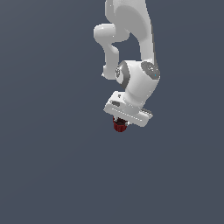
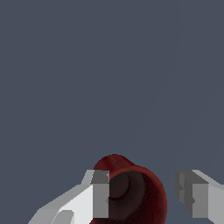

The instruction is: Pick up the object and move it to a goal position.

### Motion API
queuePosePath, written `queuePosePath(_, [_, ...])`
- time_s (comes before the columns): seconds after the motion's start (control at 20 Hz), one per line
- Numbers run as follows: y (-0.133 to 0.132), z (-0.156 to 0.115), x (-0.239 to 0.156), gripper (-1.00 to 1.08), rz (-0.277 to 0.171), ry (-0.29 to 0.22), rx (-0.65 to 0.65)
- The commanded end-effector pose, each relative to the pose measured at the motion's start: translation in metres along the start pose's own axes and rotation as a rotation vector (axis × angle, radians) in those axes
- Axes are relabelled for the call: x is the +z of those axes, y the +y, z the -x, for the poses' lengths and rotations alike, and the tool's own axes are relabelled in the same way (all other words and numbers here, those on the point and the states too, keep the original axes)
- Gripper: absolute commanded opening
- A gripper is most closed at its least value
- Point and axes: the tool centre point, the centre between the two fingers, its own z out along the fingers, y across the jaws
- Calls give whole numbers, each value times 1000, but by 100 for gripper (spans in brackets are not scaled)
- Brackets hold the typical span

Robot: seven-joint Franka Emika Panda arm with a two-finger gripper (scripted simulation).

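surface: plain dark grey-blue, featureless | hand [image 2: 146, 197]: fingers apart, flanking dark red mug [image 2: 131, 192] | grip: cannot tell

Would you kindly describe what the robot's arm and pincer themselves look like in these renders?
The arm is glossy white with rounded, bulbous links and grey discs at the wrist joint. It ends in a flat white rectangular hand block. The pincer has two blocky white fingers with grey, squared pads at their tips. No cables or printed markings show.

mug [image 1: 120, 126] partly hidden; grip on it unclear.
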Motion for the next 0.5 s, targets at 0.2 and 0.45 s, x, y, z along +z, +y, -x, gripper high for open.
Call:
queuePosePath(0.2, [-8, 10, 6, 28, 55, 40, 72])
queuePosePath(0.45, [-14, 18, 10, 28, 91, 76, 126])
